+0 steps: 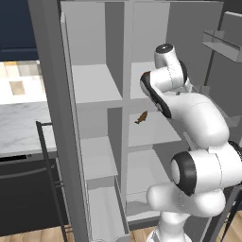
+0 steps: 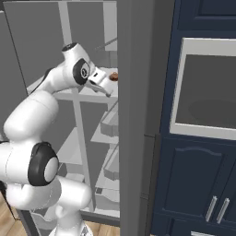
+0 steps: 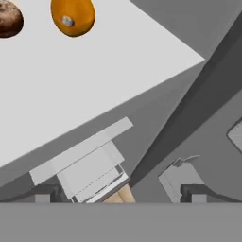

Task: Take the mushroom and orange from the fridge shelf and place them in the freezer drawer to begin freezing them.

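Note:
Seen in the hand view, the brown mushroom point(image 3: 8, 19) and the orange point(image 3: 73, 16) lie side by side on the light-grey fridge shelf point(image 3: 94, 75), at the top left. My gripper point(image 3: 120, 193) is open, fingertips point(image 3: 47, 193) wide apart with nothing between them, a good way short of both. From the right base view my hand reaches into the fridge, and the mushroom point(image 2: 113, 77) sits just past it. The fridge shelf point(image 1: 137, 78) lies behind my forearm. The narrow freezer drawer point(image 1: 106, 208) stands pulled out, low on the left.
An elongated dark brown piece point(image 1: 141, 117) lies on the shelf below. Door bins point(image 1: 222, 43) hang at the upper right. The fridge's grey side wall point(image 2: 133, 115) stands close to my hand. Navy cabinets with an oven point(image 2: 207, 92) are to the right.

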Robot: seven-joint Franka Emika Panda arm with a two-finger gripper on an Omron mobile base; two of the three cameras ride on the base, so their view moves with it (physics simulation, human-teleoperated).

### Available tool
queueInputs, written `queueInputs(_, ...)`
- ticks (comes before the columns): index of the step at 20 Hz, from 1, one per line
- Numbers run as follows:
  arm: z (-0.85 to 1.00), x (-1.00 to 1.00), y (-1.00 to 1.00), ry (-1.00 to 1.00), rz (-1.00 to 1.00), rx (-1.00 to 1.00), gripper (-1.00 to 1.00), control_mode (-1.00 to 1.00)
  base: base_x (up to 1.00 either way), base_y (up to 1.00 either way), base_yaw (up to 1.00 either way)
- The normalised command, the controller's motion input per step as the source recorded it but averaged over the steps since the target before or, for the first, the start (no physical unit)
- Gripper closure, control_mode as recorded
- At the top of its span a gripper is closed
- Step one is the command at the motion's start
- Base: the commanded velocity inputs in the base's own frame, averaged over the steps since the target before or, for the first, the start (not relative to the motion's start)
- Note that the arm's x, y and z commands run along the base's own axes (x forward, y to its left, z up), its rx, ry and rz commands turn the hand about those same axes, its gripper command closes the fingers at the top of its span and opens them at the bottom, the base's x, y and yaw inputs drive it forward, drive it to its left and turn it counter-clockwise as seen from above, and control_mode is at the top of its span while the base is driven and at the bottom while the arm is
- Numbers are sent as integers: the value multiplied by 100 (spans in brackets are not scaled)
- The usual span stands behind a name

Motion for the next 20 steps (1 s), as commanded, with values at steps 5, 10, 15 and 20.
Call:
queueInputs(5,0,36,-25,0,-12,0,-100,-100,0,0,0)
queueInputs(10,0,44,-9,-2,-1,0,-100,-100,0,0,0)
queueInputs(15,0,26,-22,-6,0,3,-100,-100,0,0,0)
queueInputs(20,0,6,-22,-15,1,4,-100,-100,0,0,0)
